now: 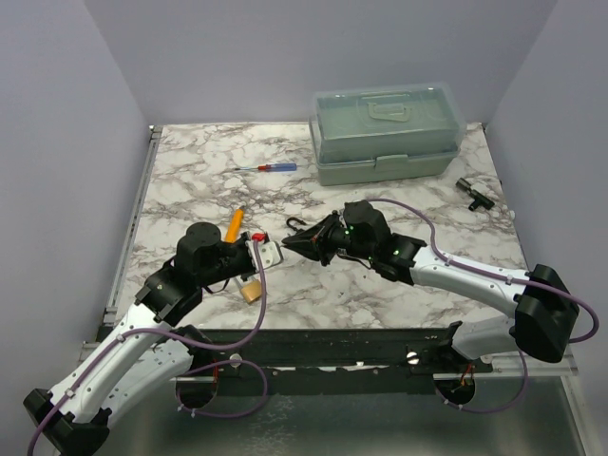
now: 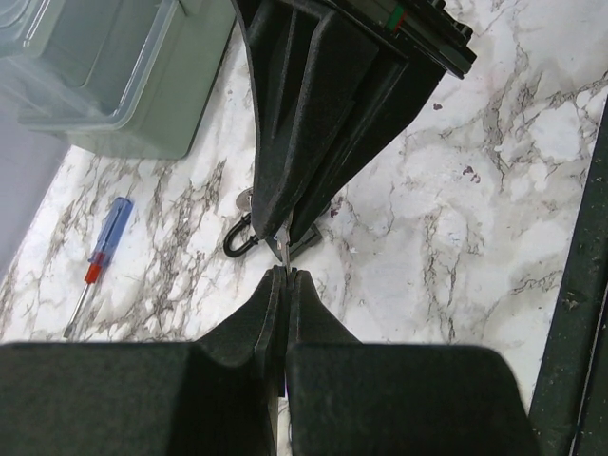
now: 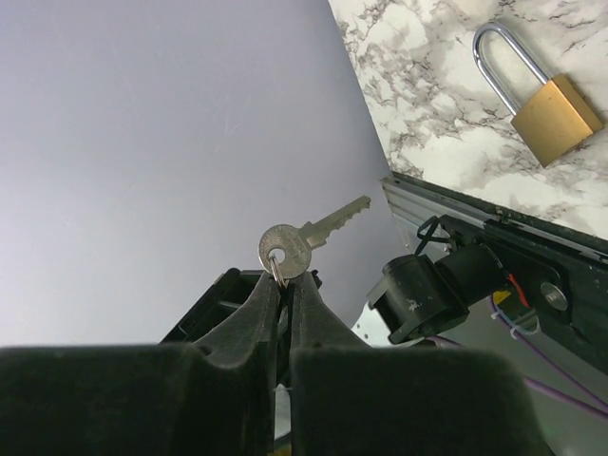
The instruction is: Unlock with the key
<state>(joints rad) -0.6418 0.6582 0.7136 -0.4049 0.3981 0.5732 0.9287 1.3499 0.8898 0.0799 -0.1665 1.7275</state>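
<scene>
Padlock point(image 3: 546, 109): brass, lying flat on the marble desk point(image 1: 190, 180) near the front edge.
Left pincer point(image 2: 285, 274): fingers pressed together, tips pointing at the other arm's, just short of them.
Right pincer point(image 3: 285, 280): clamped on the key's round head.
Key point(image 3: 294, 245): held above the desk, blade jutting free past the fingertips.
Screwdriver point(image 1: 266, 168): red and blue, lying farther back.
Box point(image 1: 385, 138): grey-green, at the far edge.
</scene>
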